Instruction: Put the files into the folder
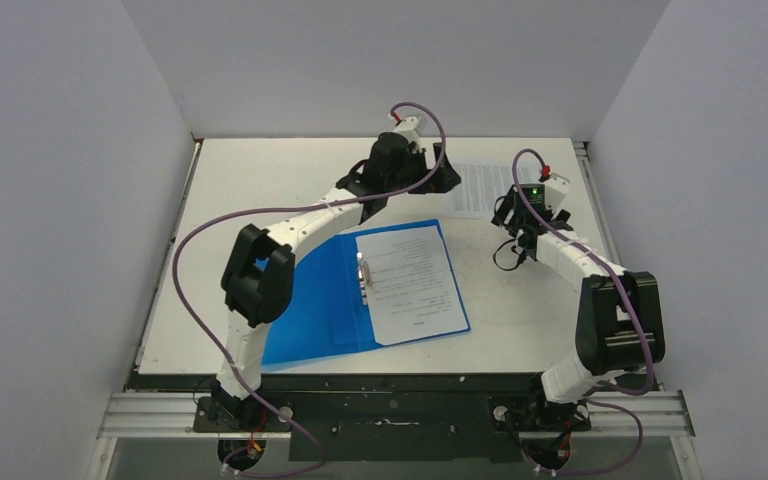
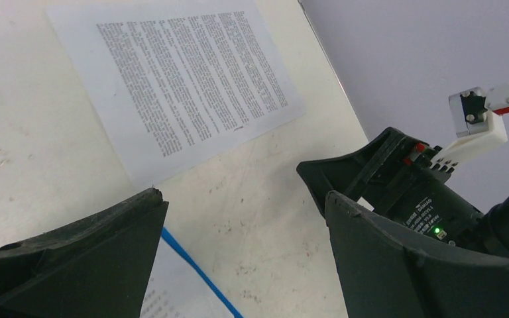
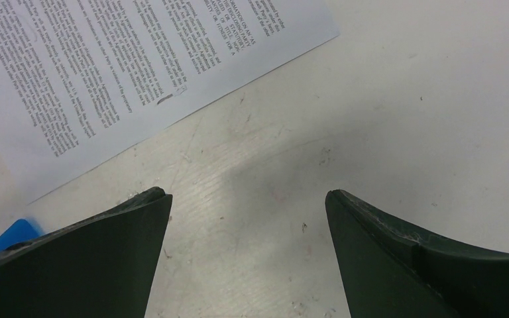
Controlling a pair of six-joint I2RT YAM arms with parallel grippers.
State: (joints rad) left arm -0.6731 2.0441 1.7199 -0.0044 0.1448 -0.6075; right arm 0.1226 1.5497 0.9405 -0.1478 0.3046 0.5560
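The blue folder (image 1: 310,315) lies open on the table. One printed sheet (image 1: 412,283) rests on its right half, beside the spine clip (image 1: 363,272). A second printed sheet (image 1: 480,188) lies flat on the table at the back right; it also shows in the left wrist view (image 2: 179,79) and the right wrist view (image 3: 126,59). My left gripper (image 1: 448,180) is open and empty, over bare table between the folder's far edge (image 2: 192,265) and the loose sheet. My right gripper (image 1: 508,225) is open and empty, just right of the folder's corner (image 3: 13,232) and near the loose sheet's near edge.
White walls close in the table on the left, back and right. A metal rail (image 1: 588,190) runs along the right table edge. The left arm's elbow (image 1: 258,272) hangs over the folder's left half. The right gripper's body (image 2: 404,192) sits close to my left fingers.
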